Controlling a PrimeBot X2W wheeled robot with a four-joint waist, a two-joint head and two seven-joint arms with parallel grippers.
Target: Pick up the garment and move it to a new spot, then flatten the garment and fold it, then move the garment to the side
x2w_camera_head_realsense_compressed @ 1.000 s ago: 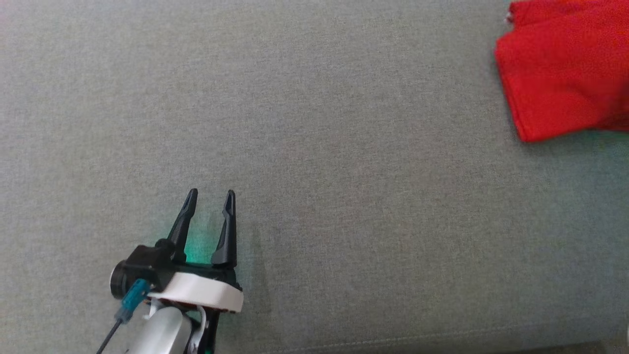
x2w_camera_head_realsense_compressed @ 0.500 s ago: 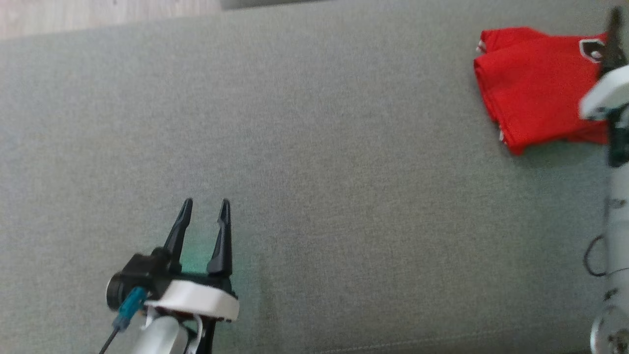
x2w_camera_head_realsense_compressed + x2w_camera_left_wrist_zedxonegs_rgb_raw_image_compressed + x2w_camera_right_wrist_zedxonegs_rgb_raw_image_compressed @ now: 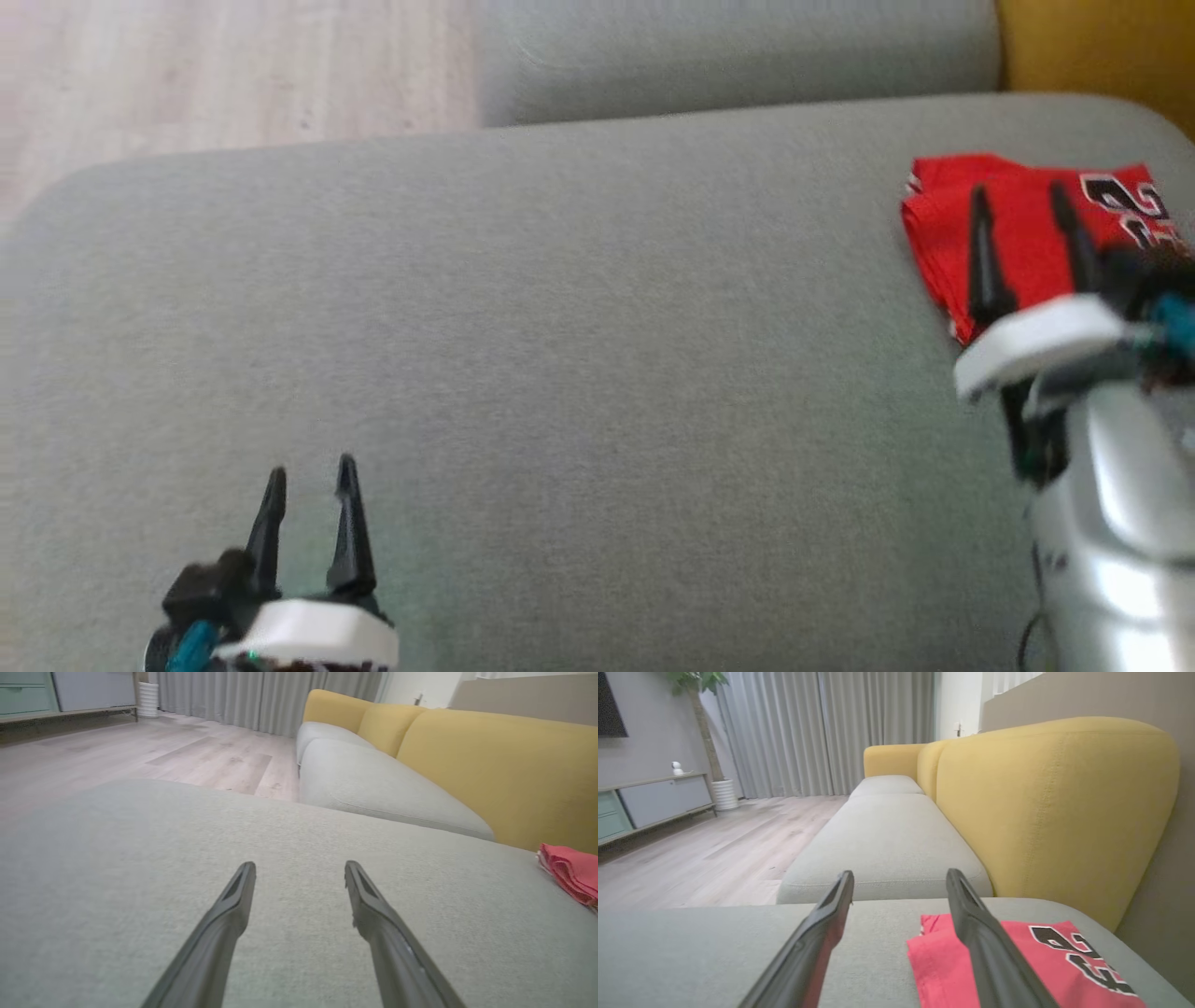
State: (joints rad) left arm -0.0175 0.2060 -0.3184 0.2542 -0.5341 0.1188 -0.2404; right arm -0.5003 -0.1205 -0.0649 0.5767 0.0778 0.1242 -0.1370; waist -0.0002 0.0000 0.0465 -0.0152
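- We see the red jersey [image 3: 1022,243] lying folded on the grey sofa seat [image 3: 597,327], near its far right corner and just beside the yellow backrest [image 3: 1055,812].
- Black digits edged in white show on the jersey's top layer, on the side nearest the backrest.
- In the head view our right gripper [image 3: 1017,191] stands over the jersey, with both dark fingers crossing the red cloth.
- In the right wrist view, one finger runs across the jersey's near edge and the other lies over bare grey fabric beside it.
- The right gripper's jaws are spread wide with nothing between them. We cannot tell whether the tips touch the cloth.
- Our left gripper [image 3: 312,465] sits at the lower left of the head view, well apart from the jersey, with the width of the seat between them.
- Its jaws are also spread wide and empty, above bare grey fabric.
- From the left wrist view, the jersey appears at the far right edge as a low stack of red layers.
- Pale wooden floor [image 3: 233,75] shows beyond the seat's far left corner.
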